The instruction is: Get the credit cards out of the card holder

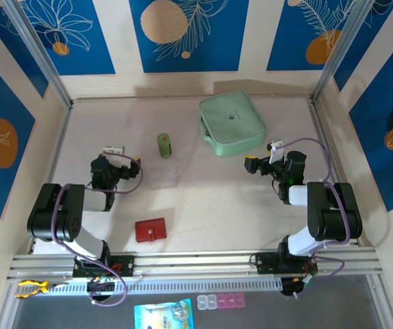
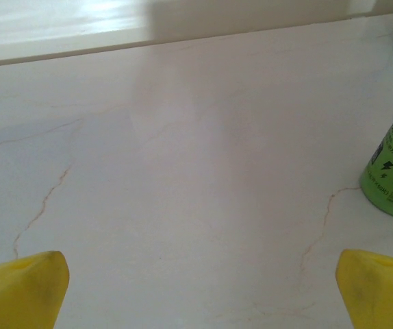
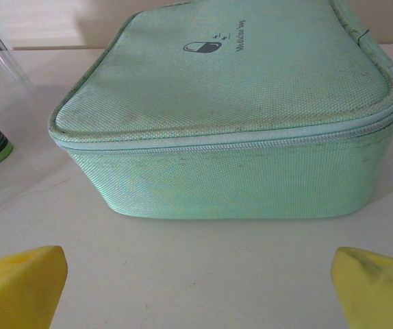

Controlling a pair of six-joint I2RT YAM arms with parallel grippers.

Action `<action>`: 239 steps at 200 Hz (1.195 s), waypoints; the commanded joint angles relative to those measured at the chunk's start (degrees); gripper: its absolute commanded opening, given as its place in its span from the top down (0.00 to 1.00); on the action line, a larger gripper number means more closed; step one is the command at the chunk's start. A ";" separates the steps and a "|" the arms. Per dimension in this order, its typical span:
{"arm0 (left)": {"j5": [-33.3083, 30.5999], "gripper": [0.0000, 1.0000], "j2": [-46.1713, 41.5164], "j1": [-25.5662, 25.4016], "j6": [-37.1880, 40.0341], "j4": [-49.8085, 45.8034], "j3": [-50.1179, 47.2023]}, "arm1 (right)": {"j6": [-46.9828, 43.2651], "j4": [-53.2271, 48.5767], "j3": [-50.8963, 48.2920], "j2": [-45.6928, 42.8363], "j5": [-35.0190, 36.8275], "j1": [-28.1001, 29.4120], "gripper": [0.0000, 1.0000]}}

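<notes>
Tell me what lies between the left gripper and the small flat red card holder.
Nothing but bare pale tabletop separates the left gripper from the small flat red card holder, seen in the top view.

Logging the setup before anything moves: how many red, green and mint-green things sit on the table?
Red: 1, the card holder
Green: 1, the small bottle
Mint green: 1, the zip pouch
Total: 3
</notes>
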 commanded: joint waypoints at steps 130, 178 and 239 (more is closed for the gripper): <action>-4.86 0.00 -7.84 -0.35 -1.13 -10.44 2.49 | 1.33 -20.31 5.65 -10.35 11.01 3.10 0.00; -7.73 0.00 -15.63 -1.66 -7.38 -31.39 9.29 | 5.81 -39.64 12.91 -16.33 15.40 6.64 0.05; -0.91 0.04 -16.69 -3.07 -20.12 -61.36 22.23 | 18.11 -62.43 24.28 -15.65 16.68 17.57 0.18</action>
